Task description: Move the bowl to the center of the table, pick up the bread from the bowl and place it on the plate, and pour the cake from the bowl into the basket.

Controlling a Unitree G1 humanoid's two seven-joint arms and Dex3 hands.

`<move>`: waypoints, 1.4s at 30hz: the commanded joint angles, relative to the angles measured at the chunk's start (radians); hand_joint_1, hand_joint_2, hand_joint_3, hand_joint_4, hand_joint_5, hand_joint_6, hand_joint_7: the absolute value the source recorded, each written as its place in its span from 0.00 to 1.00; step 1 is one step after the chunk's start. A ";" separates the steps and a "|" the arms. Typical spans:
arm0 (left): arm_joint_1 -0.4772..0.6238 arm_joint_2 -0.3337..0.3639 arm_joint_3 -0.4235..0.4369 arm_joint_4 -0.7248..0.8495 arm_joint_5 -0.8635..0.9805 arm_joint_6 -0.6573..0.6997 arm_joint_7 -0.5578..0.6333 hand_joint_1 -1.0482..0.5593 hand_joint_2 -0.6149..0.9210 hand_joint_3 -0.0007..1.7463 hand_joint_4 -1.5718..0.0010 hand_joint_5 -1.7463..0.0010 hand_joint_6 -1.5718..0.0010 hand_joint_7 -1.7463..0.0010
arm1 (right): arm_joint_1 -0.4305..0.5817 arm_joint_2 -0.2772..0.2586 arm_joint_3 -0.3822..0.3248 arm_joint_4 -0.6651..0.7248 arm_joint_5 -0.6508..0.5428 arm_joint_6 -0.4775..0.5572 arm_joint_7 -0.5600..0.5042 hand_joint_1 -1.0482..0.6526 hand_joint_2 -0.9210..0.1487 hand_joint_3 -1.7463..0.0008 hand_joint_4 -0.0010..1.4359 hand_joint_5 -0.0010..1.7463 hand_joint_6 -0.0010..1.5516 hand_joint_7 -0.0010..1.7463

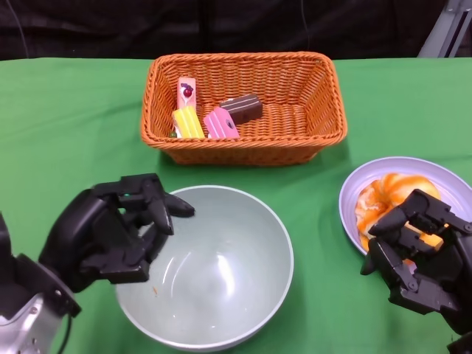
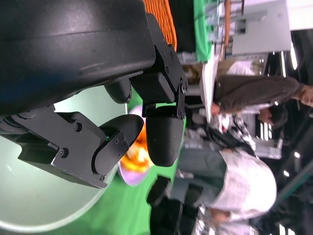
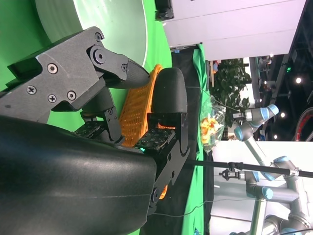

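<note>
Head view: bowl sits mid-table, near edge, emptied apart from a crumb or two. Judged done with both transfers. Bread lies on the lilac plate to the right; cake pieces lie in the orange basket just behind the bowl. Left hand hangs at the bowl's left rim, fingers curled loosely, holding nothing; contact with the rim unclear. Right hand overlaps the plate's near edge, fingers bent and apart, empty. Green cloth covers the table.
</note>
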State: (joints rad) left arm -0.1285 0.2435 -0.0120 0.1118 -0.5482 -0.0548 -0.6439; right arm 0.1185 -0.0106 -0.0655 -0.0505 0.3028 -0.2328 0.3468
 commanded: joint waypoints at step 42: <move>0.048 0.105 0.082 -0.179 -0.048 0.322 -0.218 0.56 0.74 0.64 0.41 0.00 0.43 0.16 | 0.075 -0.049 0.089 -0.294 -0.028 0.115 -0.009 0.53 0.41 0.41 0.58 0.90 0.42 0.75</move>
State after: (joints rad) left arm -0.0929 0.3268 0.0573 -0.0554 -0.5887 0.2596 -0.8457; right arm 0.1843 -0.0454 0.0268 -0.3295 0.2697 -0.1237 0.3411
